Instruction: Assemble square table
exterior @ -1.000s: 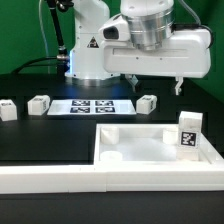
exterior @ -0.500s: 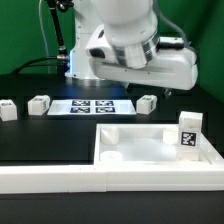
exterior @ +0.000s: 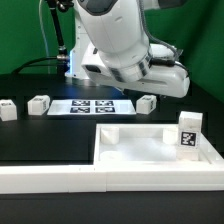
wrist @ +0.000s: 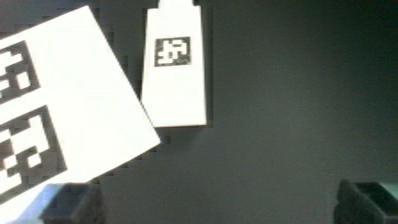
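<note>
Under my wrist, my gripper (wrist: 217, 200) hangs spread wide, holding nothing. Just past it a table leg (wrist: 175, 70) lies flat beside the marker board (wrist: 54, 90); light, stiff, smooth plastic by my guess, best pinched across its narrow sides near the middle. Farther off, the table top (exterior: 150, 147) sits against the white wall (exterior: 50, 177).

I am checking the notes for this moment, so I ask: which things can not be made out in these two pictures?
Exterior view: the arm hides the fingers of the hand; they show only in the wrist view, as dark tips at the edge.
Exterior view: the end leg at the exterior view's left is cut off by the edge.
Wrist view: the lying leg and the marker board both run out of frame.
</note>
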`<state>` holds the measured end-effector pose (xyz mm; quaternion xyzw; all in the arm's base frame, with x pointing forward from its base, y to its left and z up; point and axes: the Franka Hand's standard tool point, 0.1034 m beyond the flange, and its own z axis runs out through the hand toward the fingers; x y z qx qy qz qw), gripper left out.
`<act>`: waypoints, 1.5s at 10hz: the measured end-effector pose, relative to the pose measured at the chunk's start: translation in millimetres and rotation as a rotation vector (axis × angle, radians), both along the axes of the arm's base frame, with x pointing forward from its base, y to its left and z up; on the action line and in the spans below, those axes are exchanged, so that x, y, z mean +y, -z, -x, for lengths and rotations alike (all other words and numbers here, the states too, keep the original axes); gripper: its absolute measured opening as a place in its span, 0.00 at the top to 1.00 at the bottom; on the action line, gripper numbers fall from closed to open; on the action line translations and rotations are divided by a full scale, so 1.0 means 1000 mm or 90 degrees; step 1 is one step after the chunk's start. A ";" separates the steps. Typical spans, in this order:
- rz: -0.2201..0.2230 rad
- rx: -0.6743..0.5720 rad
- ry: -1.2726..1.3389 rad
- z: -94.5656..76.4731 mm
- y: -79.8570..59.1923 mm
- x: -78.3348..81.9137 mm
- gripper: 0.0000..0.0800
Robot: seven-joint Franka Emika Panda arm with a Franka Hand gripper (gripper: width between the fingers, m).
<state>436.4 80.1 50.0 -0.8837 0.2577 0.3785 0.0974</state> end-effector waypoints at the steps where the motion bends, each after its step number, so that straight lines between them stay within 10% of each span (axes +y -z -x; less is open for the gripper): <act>1: 0.001 -0.004 0.005 0.001 0.003 0.000 0.19; 5: 0.006 0.011 0.048 0.061 0.024 0.008 0.19; 15: 0.020 0.016 0.036 0.083 0.044 0.022 0.19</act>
